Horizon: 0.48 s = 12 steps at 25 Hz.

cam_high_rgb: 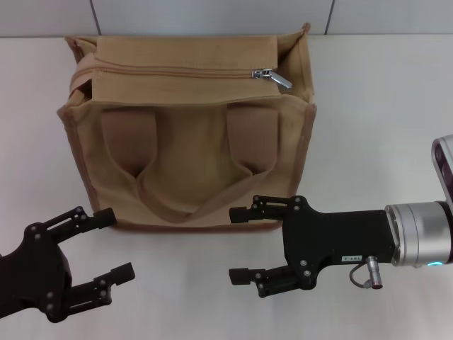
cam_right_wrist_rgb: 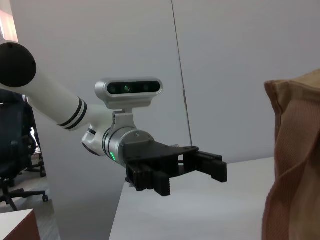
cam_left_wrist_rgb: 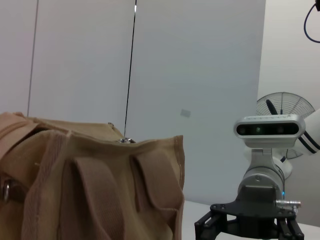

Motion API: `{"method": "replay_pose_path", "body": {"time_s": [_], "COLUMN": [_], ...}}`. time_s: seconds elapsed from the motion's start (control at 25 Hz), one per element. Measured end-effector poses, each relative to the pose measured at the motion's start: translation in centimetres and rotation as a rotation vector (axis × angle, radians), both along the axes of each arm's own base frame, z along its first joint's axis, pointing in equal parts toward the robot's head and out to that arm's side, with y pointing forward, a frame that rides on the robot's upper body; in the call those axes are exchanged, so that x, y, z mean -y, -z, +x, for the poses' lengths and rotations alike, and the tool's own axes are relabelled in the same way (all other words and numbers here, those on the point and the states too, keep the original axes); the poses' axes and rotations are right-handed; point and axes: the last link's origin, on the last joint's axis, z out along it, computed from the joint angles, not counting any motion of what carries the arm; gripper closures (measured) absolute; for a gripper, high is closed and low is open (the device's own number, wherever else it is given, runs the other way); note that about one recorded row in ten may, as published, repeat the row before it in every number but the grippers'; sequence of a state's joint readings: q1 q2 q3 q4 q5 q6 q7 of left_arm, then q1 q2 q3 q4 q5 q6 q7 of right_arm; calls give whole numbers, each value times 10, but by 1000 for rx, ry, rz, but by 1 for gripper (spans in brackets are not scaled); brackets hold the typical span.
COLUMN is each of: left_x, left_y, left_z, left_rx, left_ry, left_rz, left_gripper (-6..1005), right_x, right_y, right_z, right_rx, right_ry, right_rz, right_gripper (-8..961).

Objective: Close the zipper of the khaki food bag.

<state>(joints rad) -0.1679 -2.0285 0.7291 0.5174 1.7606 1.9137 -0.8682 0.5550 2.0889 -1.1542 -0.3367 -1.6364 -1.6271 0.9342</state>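
The khaki food bag [cam_high_rgb: 191, 163] stands upright on the white table, its two handle straps hanging down its front side. The zipper [cam_high_rgb: 177, 71] runs across the top flap, and its silver pull tab [cam_high_rgb: 279, 78] lies at the right end. My left gripper [cam_high_rgb: 117, 244] is open and empty, low in front of the bag's left corner. My right gripper [cam_high_rgb: 236, 244] is open and empty, just in front of the bag's lower right part. The left wrist view shows the bag [cam_left_wrist_rgb: 100, 190], the pull tab [cam_left_wrist_rgb: 126, 140] and the right gripper [cam_left_wrist_rgb: 247, 232]. The right wrist view shows the bag's edge [cam_right_wrist_rgb: 295, 160] and the left gripper [cam_right_wrist_rgb: 185, 175].
The white table [cam_high_rgb: 382, 127] stretches to both sides of the bag and in front of it. A grey panelled wall [cam_high_rgb: 212, 14] stands right behind the bag. A fan [cam_left_wrist_rgb: 285, 105] stands off the table on the right side.
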Motion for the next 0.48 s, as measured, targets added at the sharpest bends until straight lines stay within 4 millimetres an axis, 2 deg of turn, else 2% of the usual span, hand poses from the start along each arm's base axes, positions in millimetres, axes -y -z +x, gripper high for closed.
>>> {"method": "replay_pose_path", "body": {"time_s": [0.48], "left_x": [-2], "left_y": [5], "left_z": [1], "left_rx": [-6], "left_ry": [-5], "left_rz": [-6], "left_gripper": [217], "right_x": [0], "right_y": [-1], "right_z": [-1], "right_rx": [-7], "right_ry": [2], "right_rz": [2], "right_gripper": [104]}}
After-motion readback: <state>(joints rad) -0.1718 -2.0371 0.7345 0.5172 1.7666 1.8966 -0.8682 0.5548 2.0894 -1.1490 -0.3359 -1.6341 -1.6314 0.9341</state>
